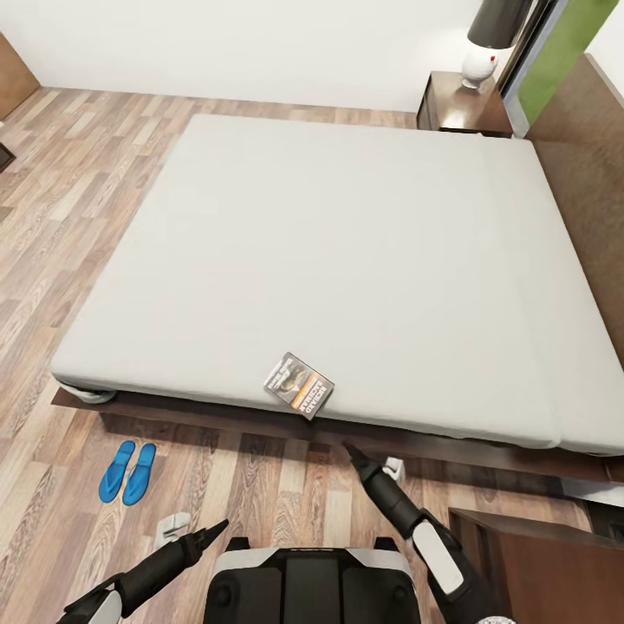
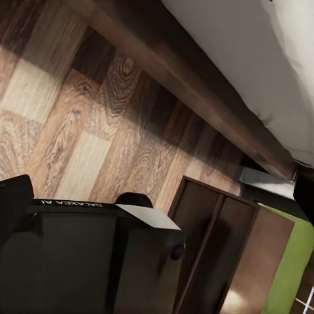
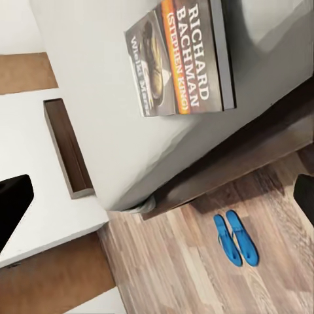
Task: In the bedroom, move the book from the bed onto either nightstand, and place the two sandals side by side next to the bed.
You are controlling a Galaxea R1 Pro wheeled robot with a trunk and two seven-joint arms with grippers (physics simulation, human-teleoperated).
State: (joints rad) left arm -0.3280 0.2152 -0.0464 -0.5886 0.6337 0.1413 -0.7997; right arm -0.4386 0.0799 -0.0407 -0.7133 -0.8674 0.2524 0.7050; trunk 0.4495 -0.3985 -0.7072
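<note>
The book (image 1: 299,386) lies flat at the near edge of the bed's mattress (image 1: 347,243), its orange band showing; the right wrist view has the book (image 3: 180,59) close. My right gripper (image 1: 351,451) hangs just below and right of it, above the floor beside the bed frame (image 1: 199,414), open and empty, with its fingertips (image 3: 14,206) wide apart. The two blue sandals (image 1: 127,472) lie side by side on the floor near the bed's left corner, as the right wrist view of the sandals (image 3: 237,237) also shows. My left gripper (image 1: 217,527) hovers low over the floor, open and empty.
One nightstand (image 1: 459,104) with a white lamp (image 1: 478,65) stands at the bed's far side by the headboard (image 1: 589,173). Another dark wooden nightstand (image 1: 537,563) is close at my right. Small white parts of my arms show at the wrists.
</note>
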